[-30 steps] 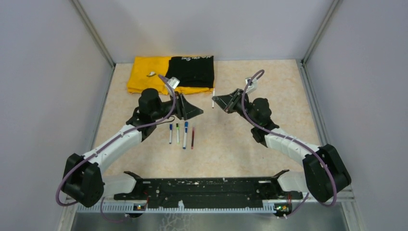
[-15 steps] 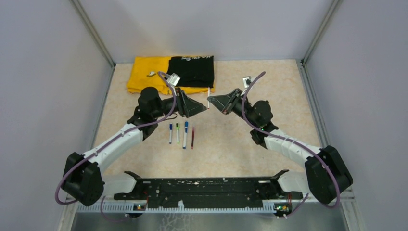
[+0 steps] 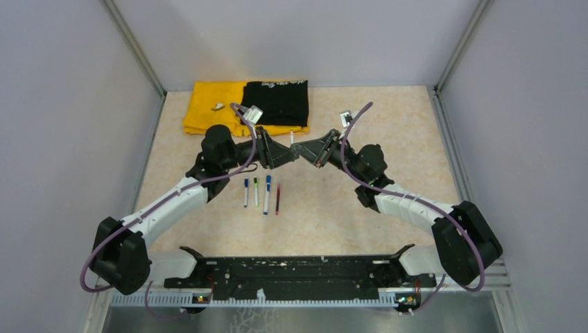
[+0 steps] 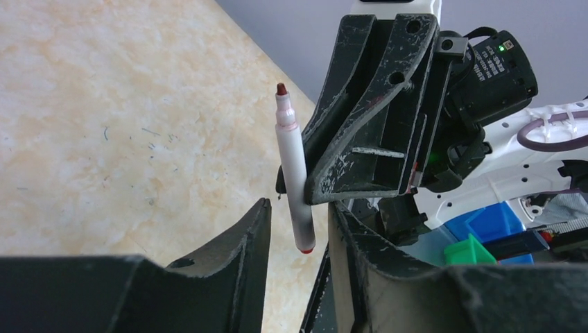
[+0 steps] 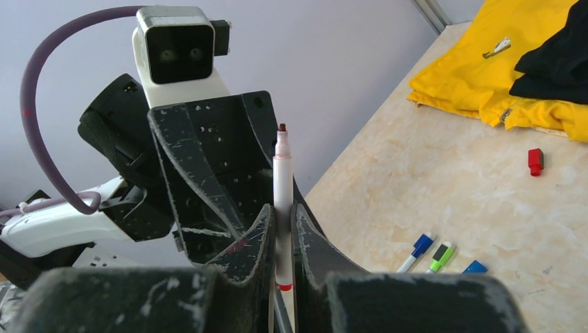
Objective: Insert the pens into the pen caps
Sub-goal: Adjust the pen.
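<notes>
The right end effector (image 5: pixel 283 232) was shut tight on a red-tipped pen (image 5: pixel 282 173). It held the pen standing up, with the bare red tip on top. The pen was up in the air over the middle of the counter (image 3: pixel 360 201), toward the far side, just in front of the yellow cloth (image 3: pixel 204 111). The left end effector (image 4: pixel 298 229) was right up against the right one. Its jaws were partly open, and the bottom end of the pen hung between them. They did not seem to be touching the pen yet. The left one held nothing. A red cap (image 5: pixel 534 161) lay by itself on the counter near the cloth. Four other pens (image 3: pixel 267 194) lay in a row nearer the arms, and they looked like they had their caps on. So the step looked like passing this pen from one arm to the other, or getting a better hold on it. Next, the left jaws would likely need to close on the bottom of the pen, slowly and straight, before the right one let go. If one let go too soon, the pen could drop.
</notes>
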